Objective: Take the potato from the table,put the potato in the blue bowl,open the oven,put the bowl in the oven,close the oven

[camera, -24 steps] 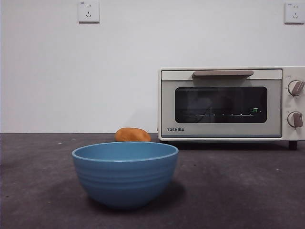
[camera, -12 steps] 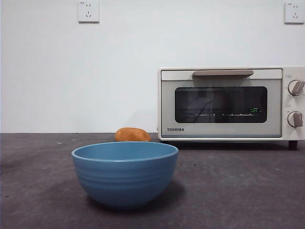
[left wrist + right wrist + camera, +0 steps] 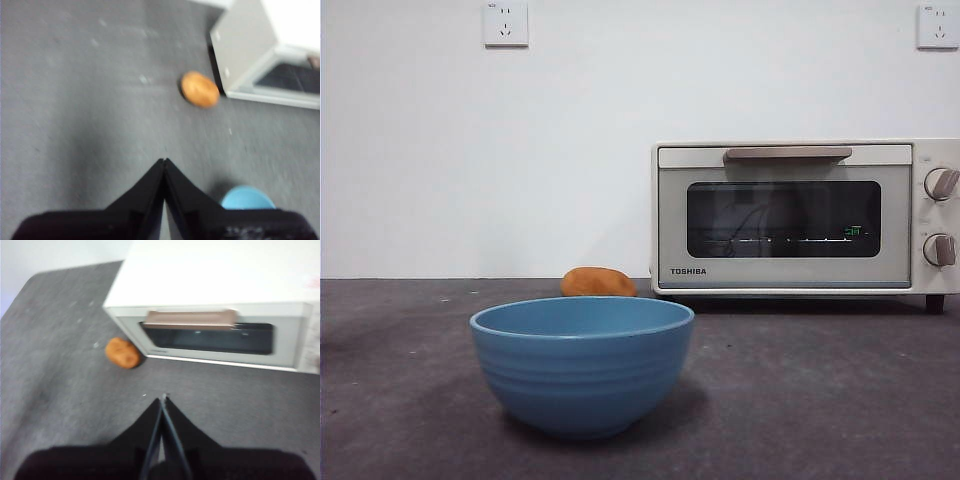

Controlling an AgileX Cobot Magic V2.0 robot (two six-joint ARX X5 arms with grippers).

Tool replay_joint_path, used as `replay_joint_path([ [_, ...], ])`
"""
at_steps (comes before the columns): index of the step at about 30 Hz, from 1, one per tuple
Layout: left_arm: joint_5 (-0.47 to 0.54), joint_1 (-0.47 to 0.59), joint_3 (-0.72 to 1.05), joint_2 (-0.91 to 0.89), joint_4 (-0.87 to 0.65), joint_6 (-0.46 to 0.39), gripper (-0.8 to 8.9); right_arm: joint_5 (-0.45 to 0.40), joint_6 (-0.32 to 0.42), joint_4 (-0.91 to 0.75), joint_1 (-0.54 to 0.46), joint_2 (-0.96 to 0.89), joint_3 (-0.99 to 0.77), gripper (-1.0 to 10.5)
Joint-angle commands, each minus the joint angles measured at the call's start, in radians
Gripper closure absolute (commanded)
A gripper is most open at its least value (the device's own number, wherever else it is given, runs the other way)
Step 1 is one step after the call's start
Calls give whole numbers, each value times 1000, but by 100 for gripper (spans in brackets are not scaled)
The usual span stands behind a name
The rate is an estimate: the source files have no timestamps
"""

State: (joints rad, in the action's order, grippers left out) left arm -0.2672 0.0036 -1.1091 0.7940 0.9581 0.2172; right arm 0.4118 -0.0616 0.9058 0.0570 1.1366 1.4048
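In the front view, one potato lay on the bench behind one empty blue bowl, just beside one oven, its door closed; no step looked done. In the left wrist view, the left claw hung above bare bench, jaws together. In the right wrist view, the right claw likewise hung with jaws together.

A plain white wall carries two white sockets.

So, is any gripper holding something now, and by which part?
Nothing is held. Both grippers, left and right, are shut and empty; the oval orange-brown potato lies on the table.
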Motion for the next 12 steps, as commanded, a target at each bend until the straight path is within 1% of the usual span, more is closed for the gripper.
replay_joint_path([
  [1, -40, -3, -1, 26, 31, -54, 818, -58, 46, 33, 111, 81, 75, 946],
  [4, -56, -5, -1, 56, 60, -72, 818, -148, 87, 77, 216, 174, 166, 945],
  [6, -55, -5, -1, 74, 79, -80, 818, -192, 110, 109, 285, 240, 232, 945],
  [9, -55, -5, -1, 91, 106, -92, 818, -236, 142, 154, 370, 340, 334, 946],
  [12, -55, -5, -1, 98, 119, -105, 818, -252, 205, 219, 433, 436, 439, 946],
])
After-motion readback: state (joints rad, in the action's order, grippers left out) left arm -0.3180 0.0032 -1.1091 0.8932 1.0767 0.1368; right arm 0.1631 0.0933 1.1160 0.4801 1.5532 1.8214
